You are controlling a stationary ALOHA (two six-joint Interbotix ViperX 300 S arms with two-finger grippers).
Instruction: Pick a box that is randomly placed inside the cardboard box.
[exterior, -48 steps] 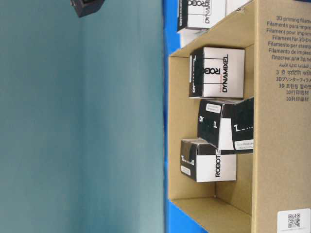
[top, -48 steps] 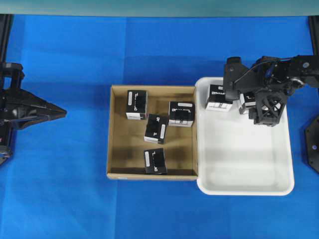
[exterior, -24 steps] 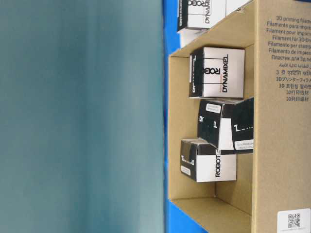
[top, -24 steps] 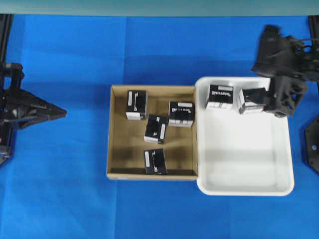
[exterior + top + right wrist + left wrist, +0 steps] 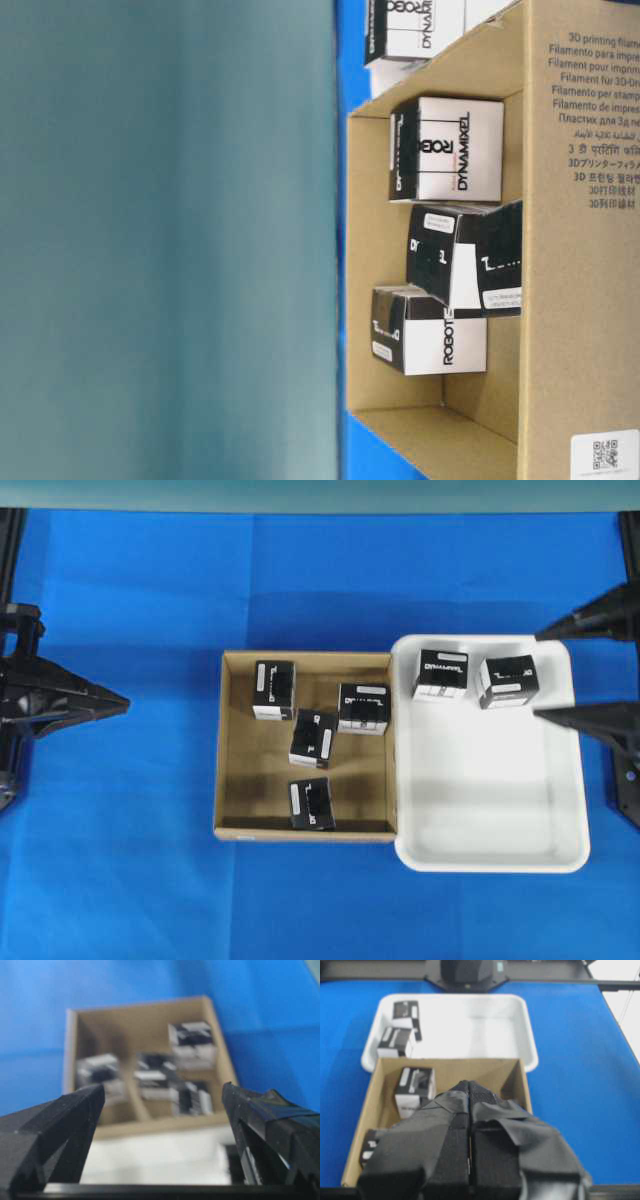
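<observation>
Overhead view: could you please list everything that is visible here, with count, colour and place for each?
small boxes: six, black with white labels; four in the carton, two in the tray's far corner
carton: one, brown cardboard, middle of the table
tray: one, white plastic, against the carton's right side
table cover: one, blue, under everything
left claw: one, black, shut, at the left edge, apart from the carton
right claw: one, black, open and empty, at the right edge beside the tray
</observation>
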